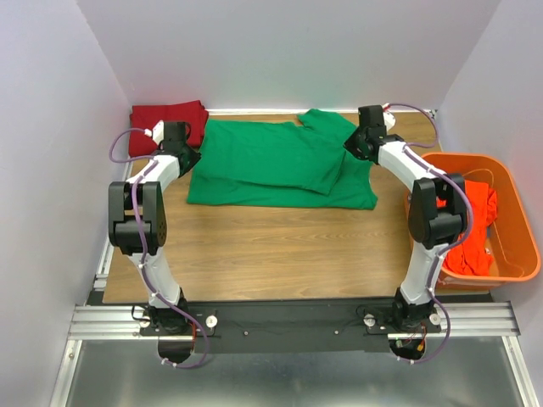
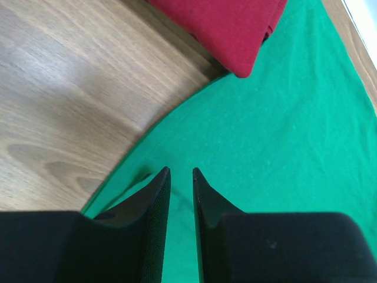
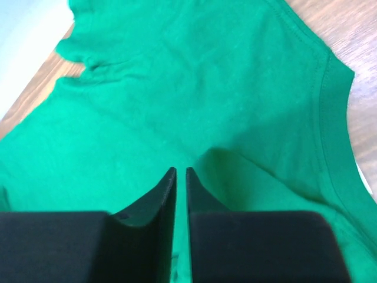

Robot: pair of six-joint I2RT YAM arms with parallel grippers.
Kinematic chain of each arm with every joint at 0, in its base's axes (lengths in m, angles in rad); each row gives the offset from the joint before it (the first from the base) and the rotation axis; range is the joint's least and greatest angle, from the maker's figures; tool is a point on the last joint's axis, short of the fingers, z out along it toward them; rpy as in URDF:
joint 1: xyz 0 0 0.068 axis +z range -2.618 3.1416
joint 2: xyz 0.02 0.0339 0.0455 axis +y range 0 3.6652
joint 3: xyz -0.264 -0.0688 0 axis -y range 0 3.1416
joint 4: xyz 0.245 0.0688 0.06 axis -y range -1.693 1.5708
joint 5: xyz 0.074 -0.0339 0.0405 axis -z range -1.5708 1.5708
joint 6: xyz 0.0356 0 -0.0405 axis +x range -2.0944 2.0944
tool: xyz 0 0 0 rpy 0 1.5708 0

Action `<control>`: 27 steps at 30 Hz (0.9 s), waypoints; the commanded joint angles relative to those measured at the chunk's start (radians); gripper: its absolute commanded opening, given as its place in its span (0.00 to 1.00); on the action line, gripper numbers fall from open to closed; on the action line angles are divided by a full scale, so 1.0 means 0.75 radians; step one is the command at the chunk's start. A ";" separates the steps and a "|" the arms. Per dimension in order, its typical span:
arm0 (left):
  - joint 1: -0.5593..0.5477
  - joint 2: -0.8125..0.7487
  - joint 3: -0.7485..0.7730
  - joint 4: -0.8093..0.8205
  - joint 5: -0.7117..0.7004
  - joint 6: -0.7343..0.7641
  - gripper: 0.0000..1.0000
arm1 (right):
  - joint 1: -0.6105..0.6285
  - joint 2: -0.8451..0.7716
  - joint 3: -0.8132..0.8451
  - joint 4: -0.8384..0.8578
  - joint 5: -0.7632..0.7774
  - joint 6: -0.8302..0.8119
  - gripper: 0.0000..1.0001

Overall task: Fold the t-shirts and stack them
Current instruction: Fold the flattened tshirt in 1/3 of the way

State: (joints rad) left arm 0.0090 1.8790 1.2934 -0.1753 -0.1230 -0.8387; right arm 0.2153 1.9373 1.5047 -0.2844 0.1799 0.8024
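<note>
Top external: green t-shirt [image 1: 280,165] spread across far half of tabletop [image 1: 280,254], partly folded, one layer lapped over the right part. Dark red t-shirt [image 1: 165,123] folded at far left corner, just beside the green one. Orange-red t-shirt [image 1: 475,225] crumpled in orange basket [image 1: 522,229] at right edge. Left tool [image 1: 188,159] down at green shirt's far left edge, right tool [image 1: 355,144] at its far right side near the sleeve. Left wrist: left tool [image 2: 181,172] over green cloth close to its curved edge, fingers nearly together with a narrow slit; cannot tell if cloth is pinched. Dark red corner overlapping green just ahead. Right wrist: right tool [image 3: 181,171] fingers almost touching, green cloth lying below the tips, so not clamped on the green t-shirt. Hemmed edge curving off to the right.
</note>
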 commanded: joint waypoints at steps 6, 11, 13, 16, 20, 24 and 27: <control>-0.008 0.037 0.047 -0.042 -0.069 0.008 0.29 | -0.095 0.160 0.053 0.193 -0.219 0.024 0.33; -0.008 0.025 0.041 -0.044 -0.067 0.032 0.29 | -0.103 0.086 -0.030 0.195 -0.297 -0.043 0.52; -0.008 0.011 0.043 -0.042 -0.063 0.036 0.29 | -0.097 0.027 -0.104 0.199 -0.332 -0.072 0.55; -0.010 -0.004 0.049 -0.042 -0.057 0.049 0.29 | -0.085 -0.061 -0.275 0.213 -0.389 -0.086 0.64; -0.010 -0.024 0.043 -0.036 -0.049 0.055 0.29 | -0.064 -0.114 -0.441 0.346 -0.467 -0.090 0.64; -0.008 -0.047 0.030 -0.032 -0.049 0.059 0.29 | -0.046 -0.086 -0.519 0.444 -0.542 -0.086 0.64; -0.008 -0.055 0.018 -0.030 -0.047 0.059 0.29 | -0.027 -0.072 -0.544 0.471 -0.551 -0.084 0.64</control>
State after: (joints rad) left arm 0.0044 1.8832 1.3060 -0.1905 -0.1425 -0.8082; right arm 0.1753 1.8622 1.1213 -0.0177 -0.1757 0.7540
